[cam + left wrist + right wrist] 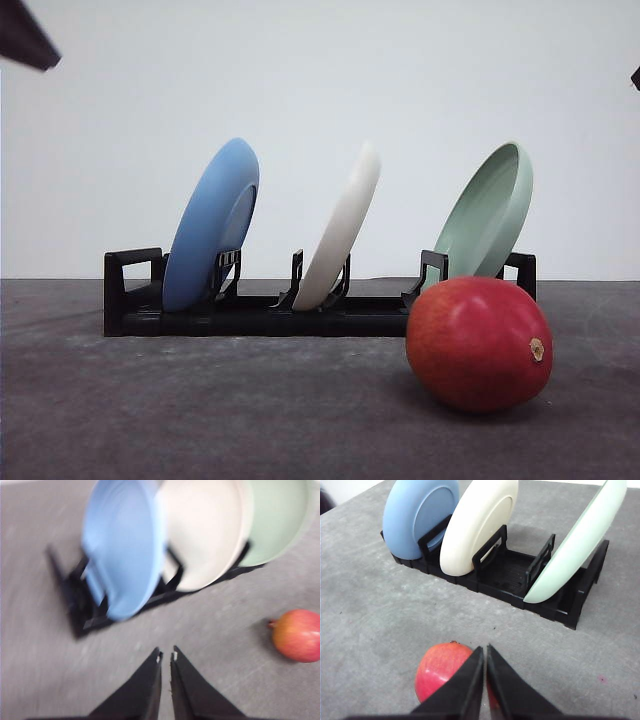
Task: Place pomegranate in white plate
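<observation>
The right hand (485,652), fingers pressed together and empty, hung above and to the right of the pomegranate (442,670) resting on the table (370,620) before the rack, nearer than the closed left hand (166,656).

The left claw (166,656) is matte black, its two fingers long flat wedges that broaden toward the wrist and taper to narrow points. A small pale, whitish mark sits at each tip on the inner edge. The right claw (485,652) has the same black, smooth, triangular fingers with straight inner edges and no visible markings, screws or cables on either one.
</observation>
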Tool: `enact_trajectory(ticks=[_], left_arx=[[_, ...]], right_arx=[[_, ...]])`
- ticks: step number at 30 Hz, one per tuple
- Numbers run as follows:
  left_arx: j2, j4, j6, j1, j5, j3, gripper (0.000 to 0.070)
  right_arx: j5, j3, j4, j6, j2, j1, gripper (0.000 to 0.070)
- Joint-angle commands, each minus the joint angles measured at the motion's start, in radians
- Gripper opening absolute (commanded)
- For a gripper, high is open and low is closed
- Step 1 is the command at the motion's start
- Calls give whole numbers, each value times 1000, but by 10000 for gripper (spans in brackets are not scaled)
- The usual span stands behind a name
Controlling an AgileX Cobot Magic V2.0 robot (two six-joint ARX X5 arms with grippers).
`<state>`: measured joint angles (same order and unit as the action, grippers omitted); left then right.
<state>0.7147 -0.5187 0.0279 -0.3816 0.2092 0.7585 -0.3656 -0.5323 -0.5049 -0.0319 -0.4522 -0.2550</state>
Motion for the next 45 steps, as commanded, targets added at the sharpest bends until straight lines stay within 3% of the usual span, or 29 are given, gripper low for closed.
enact_trajectory(ticks=[1,3,4,5,16,24,32,45], left_arx=[[7,28,20,-13,7,21,184],[5,46,6,-22,10,22,348],[5,51,5,-27,11,22,372],[5,54,5,-34,12,22,371],[97,211,44,-191,6,22,371],[329,473,46,-335,-138,22,364],[587,716,39,-404,-265,48,364],[971,737,27,-428,-393,316,364]], right_arx=[[0,-14,11,18,-3,-4,149],[-1,-14,11,18,-3,-4,349],[-1,-14,12,18,-3,-4,415],[-1,-14,13,18,-3,-4,425],[-1,-14,59,13,-3,-4,429],[-1,-14,59,13,-3,-4,429],[-1,-14,59,13,-3,-4,429],[0,-14,58,14,-3,-4,429]])
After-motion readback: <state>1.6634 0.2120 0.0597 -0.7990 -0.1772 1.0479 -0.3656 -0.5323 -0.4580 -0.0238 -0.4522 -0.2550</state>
